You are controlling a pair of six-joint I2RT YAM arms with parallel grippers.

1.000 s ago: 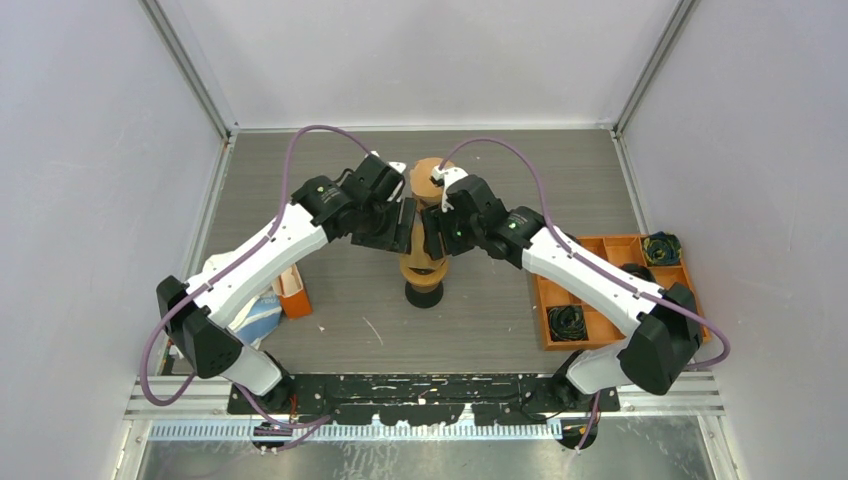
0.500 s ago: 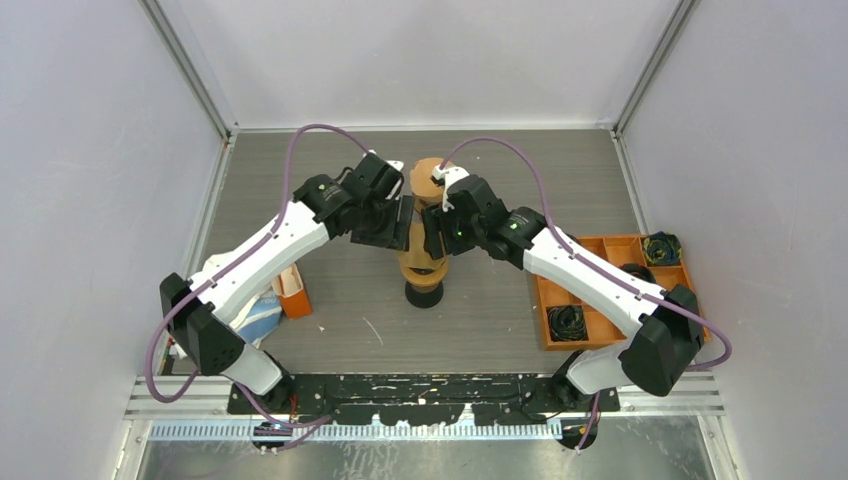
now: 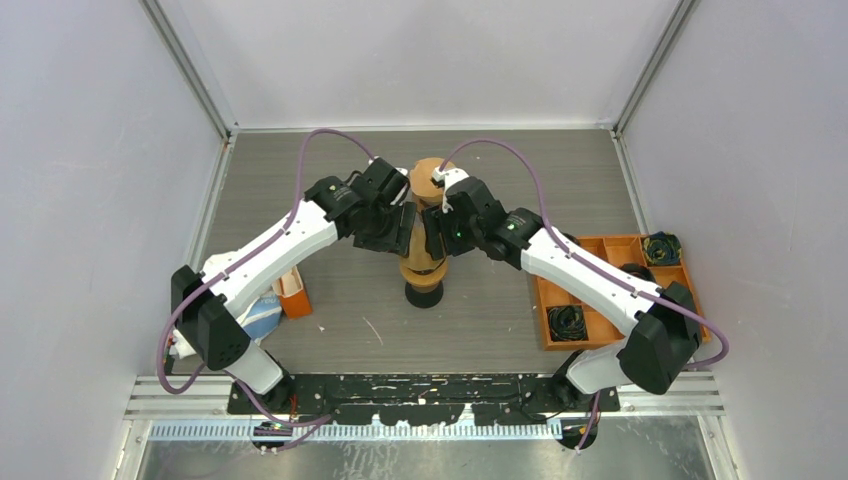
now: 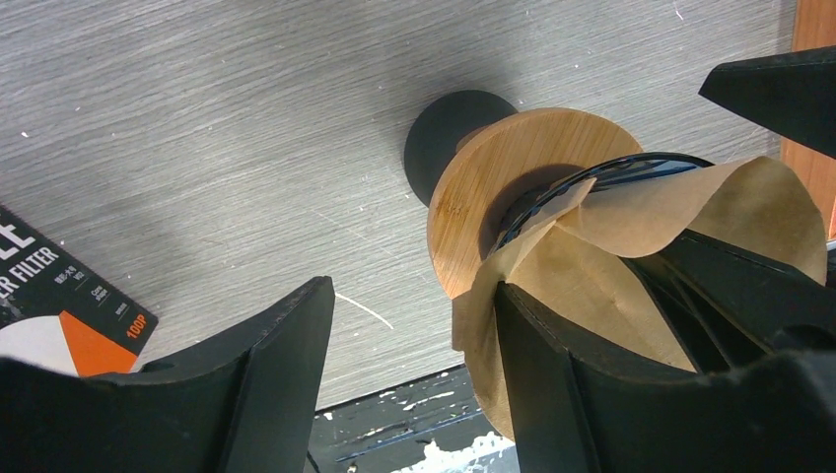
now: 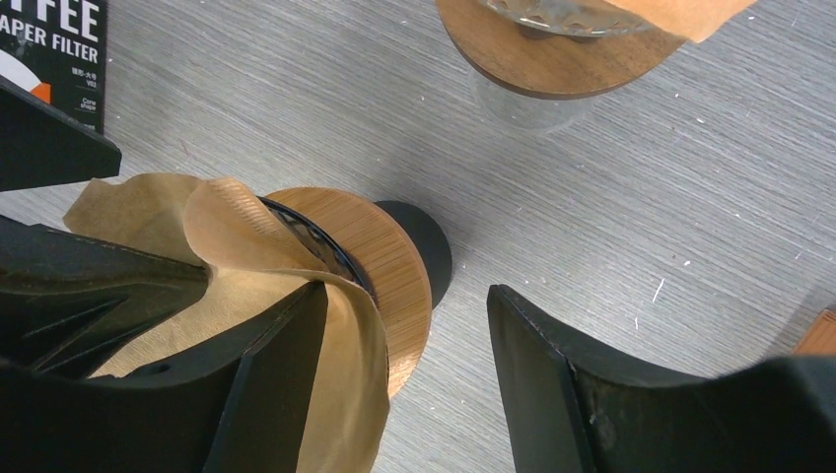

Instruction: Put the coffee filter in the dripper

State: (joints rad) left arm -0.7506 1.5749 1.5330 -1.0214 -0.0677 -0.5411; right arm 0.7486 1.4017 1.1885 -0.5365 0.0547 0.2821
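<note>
Grey wood-grain bench (image 3: 480,300) lies between white walls, and the two arms meet above its middle. The dripper (image 4: 493,168), with a round wooden collar on a black foot (image 4: 444,128), stands there tilted in the wrist views. The brown coffee filter (image 4: 611,276) sits on top of the dripper, crumpled over its dark wire rim; how deep it is seated I cannot tell. The left jaws are released, with bare bench between them, and the paper folds over one finger (image 4: 537,394) only. The right jaws are released too, and one finger (image 5: 271,394) is wrapped by the filter edge. Compared with one second before, the left arm (image 3: 270,250) has its elbow nearer to the dripper and its purple cable loops higher, while the right arm (image 3: 580,270) is almost unchanged. A second dripper (image 5: 552,59) with paper in it stands behind. A filter packet (image 4: 59,315) lies on the left and an orange tray (image 3: 605,247) on the right.
</note>
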